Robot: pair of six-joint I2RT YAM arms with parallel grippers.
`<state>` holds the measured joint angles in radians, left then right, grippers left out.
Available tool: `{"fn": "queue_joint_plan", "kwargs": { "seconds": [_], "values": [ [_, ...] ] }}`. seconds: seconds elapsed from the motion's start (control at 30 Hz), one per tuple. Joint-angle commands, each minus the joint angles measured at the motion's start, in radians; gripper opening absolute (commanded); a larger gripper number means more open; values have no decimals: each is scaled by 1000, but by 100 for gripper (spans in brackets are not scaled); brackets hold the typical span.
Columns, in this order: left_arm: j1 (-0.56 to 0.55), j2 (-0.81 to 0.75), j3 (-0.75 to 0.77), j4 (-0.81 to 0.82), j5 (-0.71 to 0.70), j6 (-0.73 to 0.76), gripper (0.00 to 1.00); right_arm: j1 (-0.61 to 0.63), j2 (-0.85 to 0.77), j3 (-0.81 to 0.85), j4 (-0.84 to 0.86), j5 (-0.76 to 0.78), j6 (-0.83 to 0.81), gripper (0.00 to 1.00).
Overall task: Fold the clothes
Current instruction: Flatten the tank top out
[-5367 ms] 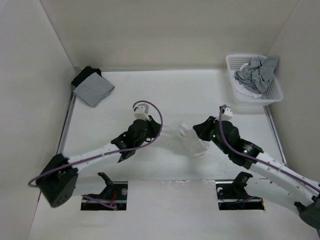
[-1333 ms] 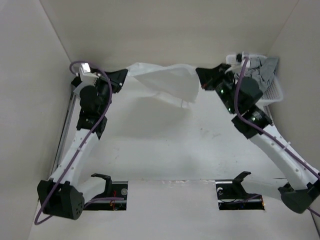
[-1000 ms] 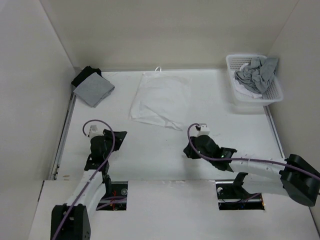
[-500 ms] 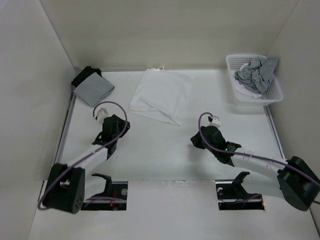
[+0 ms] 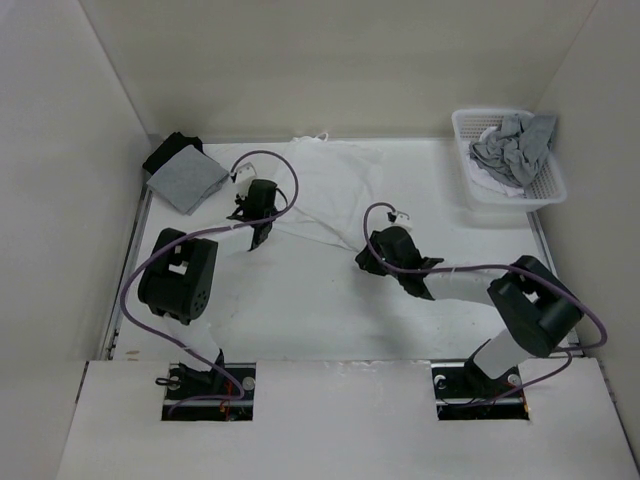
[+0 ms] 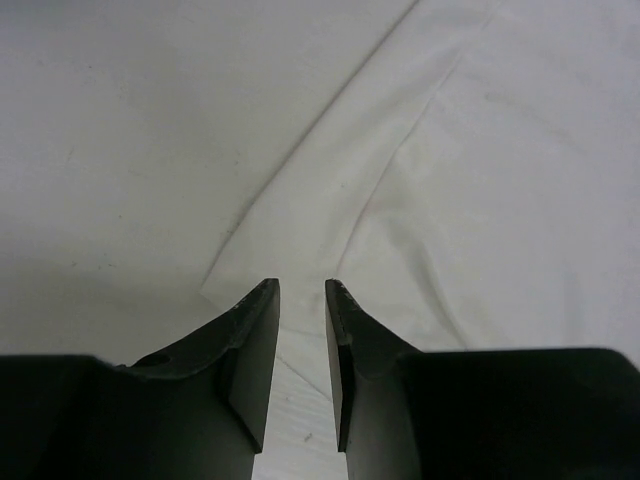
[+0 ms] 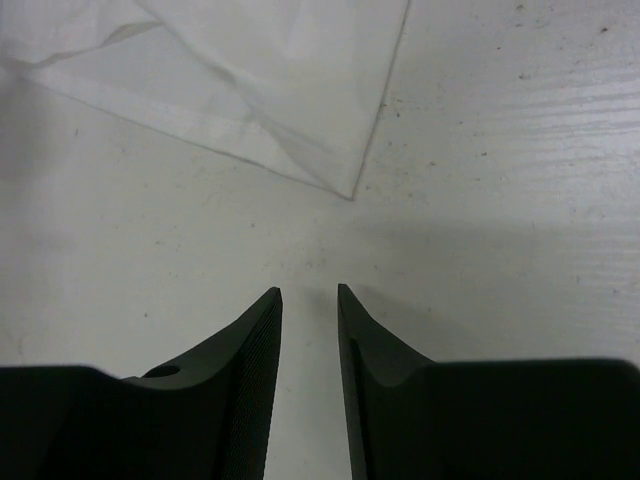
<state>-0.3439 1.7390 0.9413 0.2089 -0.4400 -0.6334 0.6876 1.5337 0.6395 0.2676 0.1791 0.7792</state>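
The white shirt [image 5: 330, 190] lies spread flat on the table [image 5: 300, 300], towards the far side, with a narrow strap loop at its far edge. From above, my left pincer [image 5: 257, 218] sits at the shirt's near left corner, and my right pincer [image 5: 367, 256] just short of its near right corner.

My left wrist camera gives what the top view hides: the left pincer [image 6: 302, 285] stands slightly parted over the shirt [image 6: 480, 180], just inside its corner, with the fabric flat under the gap and nothing pinched. My right wrist camera shows the right pincer [image 7: 309, 292] also slightly parted over bare table, the pointed corner of the shirt [image 7: 270, 70] ahead of the tips and apart from them.

Only the top view shows the rest: a folded grey garment [image 5: 185, 180] on a black cloth [image 5: 172, 148] in the far left corner, and a white basket [image 5: 460, 125] of crumpled grey clothes [image 5: 510, 145] at far right.

Half a second ago both pincers were nearer my bases, well clear of the shirt; the shirt itself has not shifted.
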Motion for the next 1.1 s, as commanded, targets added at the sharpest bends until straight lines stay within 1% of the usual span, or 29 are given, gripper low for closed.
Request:
{"fn": "queue_joint_plan", "kwargs": {
  "seconds": [0.0, 0.07, 0.13, 0.27, 0.3, 0.43, 0.53, 0.63, 0.67, 0.73, 0.8, 0.83, 0.87, 0.93, 1.07],
  "values": [
    [-7, 40, 57, -54, -75, 92, 24, -13, 40, 52, 87, -4, 20, 34],
    [7, 47, 53, -60, -100, 72, 27, -26, 49, 51, 97, -3, 34, 37],
    [22, 42, 37, -57, -95, 41, 28, -41, 49, 39, 101, 0, 43, 40],
    [50, 28, 10, -51, -4, 15, 29, -79, 59, 28, 101, -6, 61, 46],
    [55, 31, 7, -49, 13, 15, 31, -85, 68, 29, 101, -10, 68, 47],
    [73, 69, 30, -72, 52, 9, 37, -89, 108, 58, 101, -52, 81, 45],
    [93, 93, 48, -88, 98, -9, 37, -93, 135, 84, 102, -73, 101, 43],
    [102, 99, 54, -88, 142, -22, 31, -99, 172, 114, 102, -79, 117, 37],
    [104, 100, 54, -88, 149, -23, 30, -104, 181, 121, 104, -81, 123, 33],
    [110, 106, 54, -89, 155, -26, 24, -107, 203, 134, 114, -84, 132, 23],
    [119, 103, 48, -91, 156, -41, 12, -112, 212, 140, 122, -82, 141, 10],
    [125, 93, 34, -89, 156, -60, 8, -112, 210, 137, 124, -79, 143, 7],
    [131, 77, 18, -80, 156, -75, 6, -115, 197, 123, 128, -69, 144, 5],
    [141, 41, -19, -78, 158, -101, 4, -116, 166, 95, 128, -56, 143, 4],
    [132, -44, -145, -62, 179, -158, 3, -128, 77, 3, 122, -61, 140, 3]
  ]
}}
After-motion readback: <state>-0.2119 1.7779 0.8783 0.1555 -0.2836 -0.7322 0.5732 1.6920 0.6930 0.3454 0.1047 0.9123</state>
